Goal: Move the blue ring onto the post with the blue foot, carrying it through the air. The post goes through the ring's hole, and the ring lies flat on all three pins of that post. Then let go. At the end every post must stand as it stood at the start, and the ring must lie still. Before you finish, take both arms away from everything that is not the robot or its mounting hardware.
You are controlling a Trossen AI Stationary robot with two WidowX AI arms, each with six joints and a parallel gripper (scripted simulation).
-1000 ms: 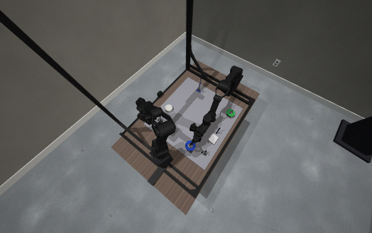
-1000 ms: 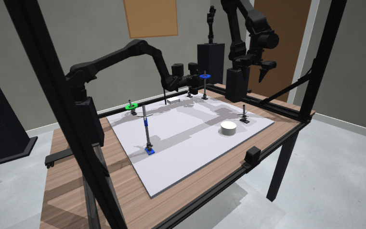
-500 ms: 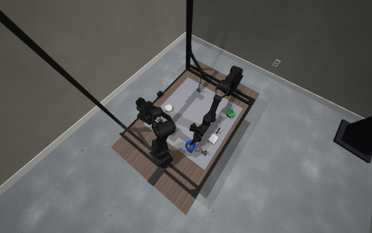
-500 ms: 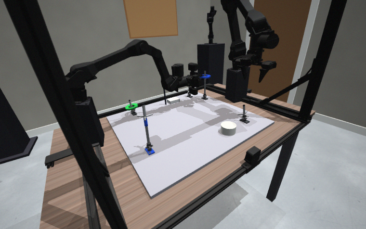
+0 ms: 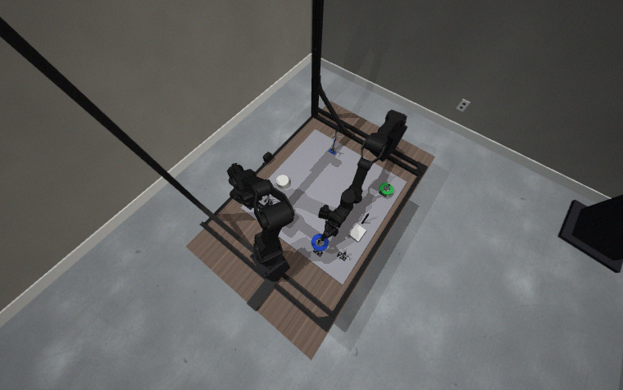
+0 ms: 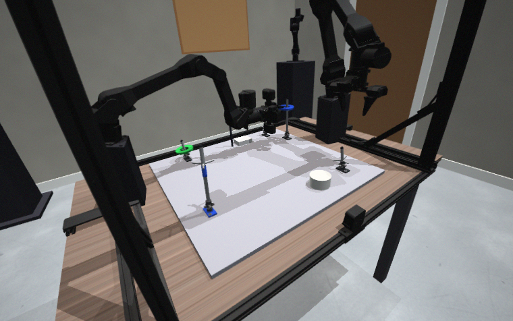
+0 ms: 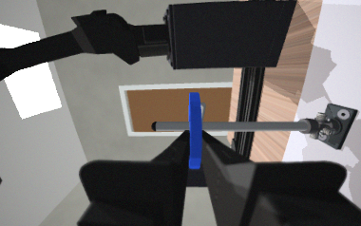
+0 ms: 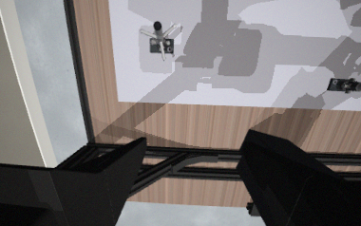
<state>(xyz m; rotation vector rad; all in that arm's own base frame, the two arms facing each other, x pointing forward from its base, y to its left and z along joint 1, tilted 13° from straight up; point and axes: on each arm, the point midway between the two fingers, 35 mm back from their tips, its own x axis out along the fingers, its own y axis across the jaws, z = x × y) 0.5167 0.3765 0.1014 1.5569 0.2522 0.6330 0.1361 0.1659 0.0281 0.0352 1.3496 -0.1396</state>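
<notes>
The blue ring (image 6: pixel 289 107) sits high on a thin grey post (image 6: pixel 287 123) at the far edge of the mat. My left gripper (image 6: pixel 273 110) reaches it from the side and is shut on the ring's rim. In the left wrist view the two fingers pinch the ring (image 7: pixel 194 129), which is seen edge-on with the post (image 7: pixel 237 125) still through its hole. The post with the blue foot (image 6: pixel 207 181) stands apart on the near left of the mat. My right gripper (image 6: pixel 356 98) is open and empty, raised high at the far right.
A green ring (image 6: pixel 185 146) lies on a short post at the mat's left edge. A white cylinder (image 6: pixel 320 179) and a short post (image 6: pixel 342 160) stand on the right. A white block (image 6: pixel 242 140) lies near the left gripper. Black frame bars surround the table.
</notes>
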